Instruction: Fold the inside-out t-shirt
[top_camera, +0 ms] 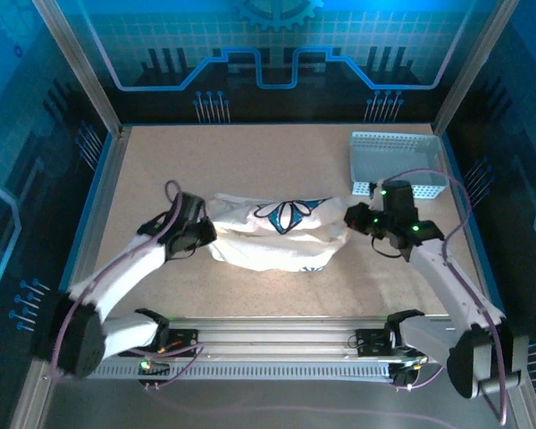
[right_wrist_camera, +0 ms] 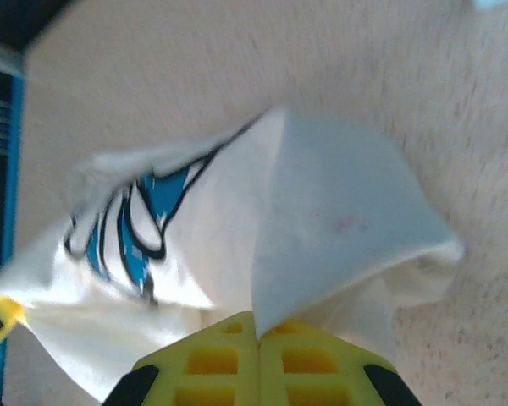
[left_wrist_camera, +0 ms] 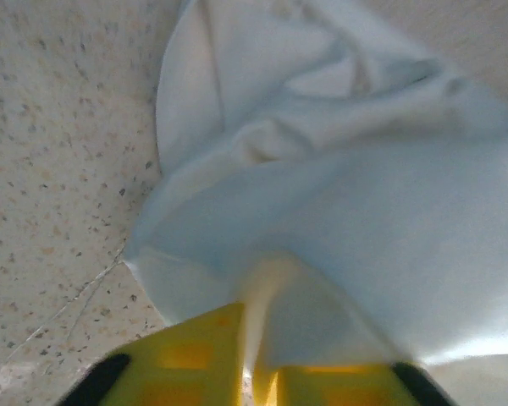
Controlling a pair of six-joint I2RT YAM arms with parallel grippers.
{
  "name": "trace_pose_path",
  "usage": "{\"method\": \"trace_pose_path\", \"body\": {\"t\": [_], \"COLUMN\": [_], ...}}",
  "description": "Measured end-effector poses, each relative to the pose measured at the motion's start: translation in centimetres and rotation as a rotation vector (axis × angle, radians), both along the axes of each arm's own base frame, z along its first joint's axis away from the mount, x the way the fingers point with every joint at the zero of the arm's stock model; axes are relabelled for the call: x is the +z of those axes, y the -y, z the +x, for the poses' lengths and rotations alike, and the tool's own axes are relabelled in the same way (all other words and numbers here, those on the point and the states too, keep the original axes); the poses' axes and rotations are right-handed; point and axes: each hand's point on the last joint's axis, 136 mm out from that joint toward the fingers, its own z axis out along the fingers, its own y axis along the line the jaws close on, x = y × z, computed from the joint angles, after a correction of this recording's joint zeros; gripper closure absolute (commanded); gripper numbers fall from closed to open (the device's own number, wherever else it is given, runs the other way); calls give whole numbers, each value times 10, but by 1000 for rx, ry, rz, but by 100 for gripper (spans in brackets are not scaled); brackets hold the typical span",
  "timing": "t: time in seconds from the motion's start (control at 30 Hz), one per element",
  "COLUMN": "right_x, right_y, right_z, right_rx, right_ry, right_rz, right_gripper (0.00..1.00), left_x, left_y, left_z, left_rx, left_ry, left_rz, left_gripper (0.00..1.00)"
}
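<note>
Left gripper: yellow fingers nearly together, with a fold of the white t-shirt nipped between them. The cloth fans out ahead of the tips and drapes off to their right. Right gripper: fingers fully together, pinching the shirt's other end, so the cloth tents up straight off the tips. The blue logo lies ahead and to their left. Reads as a two-end hold, each side gripped so the shirt can be lifted or pulled taut between the arms, not dragged as a lump. The shirt itself is a bunched strip held up off the table between the two grippers, logo up, not flat, no clean fold line I can see. I'd call folding barely begun. Beyond the right gripper's fingers, apart from the cloth, sits the perforated basket, not involved.
</note>
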Motion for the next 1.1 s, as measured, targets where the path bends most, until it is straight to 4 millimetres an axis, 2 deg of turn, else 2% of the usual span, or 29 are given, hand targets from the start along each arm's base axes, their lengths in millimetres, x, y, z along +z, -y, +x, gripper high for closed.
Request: {"method": "trace_pose_path", "body": {"t": [0.07, 0.13, 0.3, 0.33, 0.4, 0.5, 0.6, 0.7, 0.77, 0.87, 0.97, 1.07, 1.1], "right_x": [-24, -33, -22, -19, -15, -11, -7, -1, 2, 1, -5, -9, -9], "right_y": [-3, -2, 3, 4, 6, 6, 7, 8, 8, 8, 9, 9, 9], "right_z": [-5, -7, -4, -3, -3, -3, -5, -6, -7, -9, -12, -14, -14], "right_rx": [11, 5, -10, -13, -14, -15, -16, -17, -17, -17, -16, -15, -15], "right_ry": [-70, -89, -28, -16, 3, 18, 31, 53, 62, 64, 48, 37, 38], "right_rz": [-12, -28, -60, -67, -73, -75, -75, -72, -69, -69, -72, -74, -74], "right_gripper": [100, 100, 100, 100, 100, 100, 100, 100, 100, 100, 100, 100, 100], "left_x": [-5, 10, 78, 88, 94, 80, 43, 8, -3, -9, -15, -28, -32], "left_y": [2, 15, 75, 85, 103, 135, 158, 161, 162, 167, 171, 175, 176], "left_z": [2, -2, -13, -16, -17, -8, 0, -1, -2, -1, 1, 2, 2], "left_rx": [-16, -81, -253, -278, -320, -371, -402, -420, -428, -442, -463, -487, -496], "left_ry": [-57, -39, 147, 170, 175, 126, 40, -42, -65, -72, -71, -86, -93], "left_rz": [74, 151, 168, 163, 172, 216, 266, 311, 324, 319, 319, 330, 332], "left_gripper": [44, 43, 47, 47, 46, 45, 38, 31, 29, 26, 28, 39, 45]}}
